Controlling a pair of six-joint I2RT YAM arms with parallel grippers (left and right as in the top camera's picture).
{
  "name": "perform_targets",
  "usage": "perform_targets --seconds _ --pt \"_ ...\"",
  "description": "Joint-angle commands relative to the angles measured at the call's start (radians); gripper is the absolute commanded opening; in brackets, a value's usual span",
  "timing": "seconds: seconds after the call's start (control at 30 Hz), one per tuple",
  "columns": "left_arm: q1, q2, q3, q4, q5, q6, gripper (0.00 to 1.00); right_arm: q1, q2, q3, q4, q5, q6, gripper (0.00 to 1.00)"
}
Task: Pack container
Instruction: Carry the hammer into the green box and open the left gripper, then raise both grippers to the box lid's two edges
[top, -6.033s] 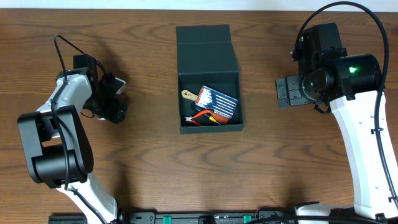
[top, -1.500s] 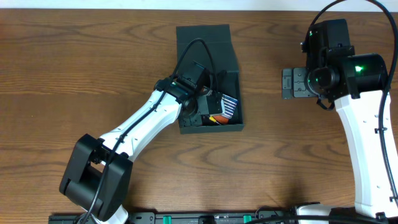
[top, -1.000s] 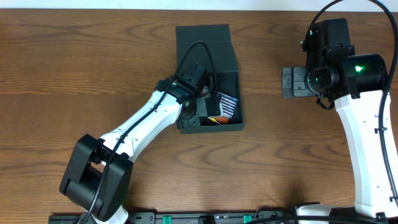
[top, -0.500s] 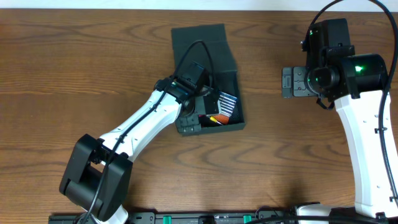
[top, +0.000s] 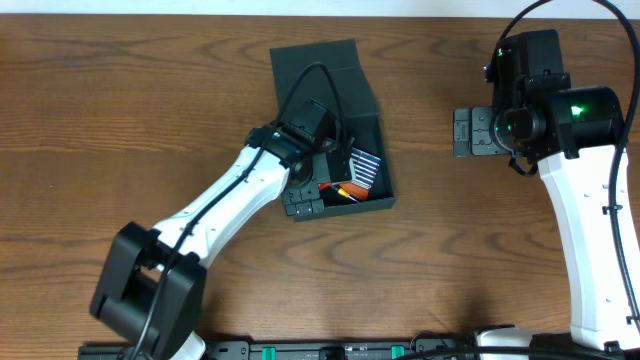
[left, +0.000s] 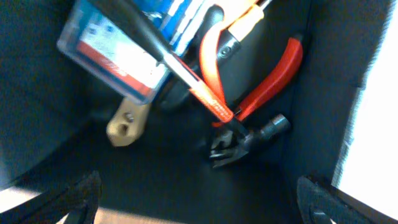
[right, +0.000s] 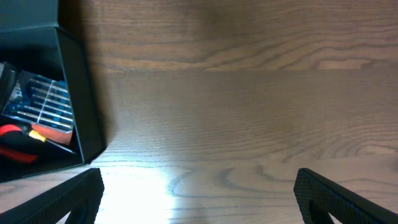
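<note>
Matte teal-grey container (top: 322, 72) (lid flapped back) holds tools (top: 352, 178); left pincer (left: 199, 198), right pincer (right: 199, 198) both released.

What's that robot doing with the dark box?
It is reaching into the container. The left arm reaches down into its near left corner with open jaws, gripping nothing. Red pliers, a blue-and-white case and a tan handle already lie inside, and the lid is up. The right arm hangs off to the side over the wooden table, jaws open and empty.
</note>
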Motion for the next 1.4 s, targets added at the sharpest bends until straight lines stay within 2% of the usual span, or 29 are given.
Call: perform_targets --seconds 0.0,0.13,0.27,0.33,0.4,0.47,0.5,0.53,0.57,0.6,0.83,0.97,1.07,1.2,1.27,1.33,1.37 --pt "0.000 -0.077 0.008 -0.005 -0.004 -0.035 0.99 -0.009 0.001 0.000 0.003 0.011 0.015 0.99" --pt "0.000 -0.156 0.008 -0.006 -0.005 -0.107 0.98 -0.009 0.001 0.000 0.002 0.010 0.015 0.99" --pt "0.006 -0.254 0.008 -0.015 -0.006 -0.251 0.99 -0.009 0.001 0.000 -0.010 -0.009 0.005 0.99" --pt "0.020 -0.306 0.008 -0.040 -0.021 -0.355 0.99 -0.009 0.001 0.000 -0.024 -0.033 -0.031 0.99" --pt "0.053 -0.360 0.008 -0.076 -0.052 -0.510 0.98 -0.009 0.001 0.000 -0.033 -0.053 -0.045 0.99" --pt "0.099 -0.398 0.008 -0.108 -0.055 -0.646 0.98 -0.013 0.001 0.000 -0.024 -0.069 0.008 0.99" --pt "0.136 -0.415 0.008 -0.126 -0.053 -0.721 0.98 -0.017 0.001 0.000 -0.013 -0.088 0.044 0.82" --pt "0.165 -0.424 0.008 -0.135 -0.053 -0.772 0.98 -0.024 0.002 0.000 0.005 -0.122 0.072 0.60" --pt "0.208 -0.431 0.008 -0.143 -0.046 -0.838 0.98 -0.033 0.002 0.000 0.025 -0.163 0.091 0.26" --pt "0.251 -0.433 0.008 -0.145 -0.021 -0.881 0.98 -0.047 0.003 0.000 0.050 -0.202 0.111 0.01" --pt "0.536 -0.335 0.008 -0.008 0.352 -0.971 1.00 -0.157 0.101 0.000 0.224 -0.547 0.127 0.01" --pt "0.630 -0.200 0.008 0.124 0.572 -1.039 0.89 -0.190 0.242 0.000 0.298 -0.785 0.093 0.01" --pt "0.648 -0.088 0.008 0.208 0.644 -1.078 0.86 -0.192 0.357 0.000 0.344 -0.880 0.085 0.01" --pt "0.648 0.041 0.008 0.308 0.665 -1.112 0.82 -0.192 0.488 0.000 0.426 -0.949 0.085 0.02" --pt "0.648 0.097 0.008 0.359 0.684 -1.152 0.70 -0.192 0.545 0.000 0.460 -0.986 0.086 0.01" --pt "0.648 0.156 0.008 0.418 0.725 -1.173 0.48 -0.192 0.602 0.000 0.493 -1.014 0.088 0.01" --pt "0.648 0.188 0.008 0.452 0.745 -1.196 0.42 -0.192 0.624 0.000 0.506 -1.020 0.097 0.01"
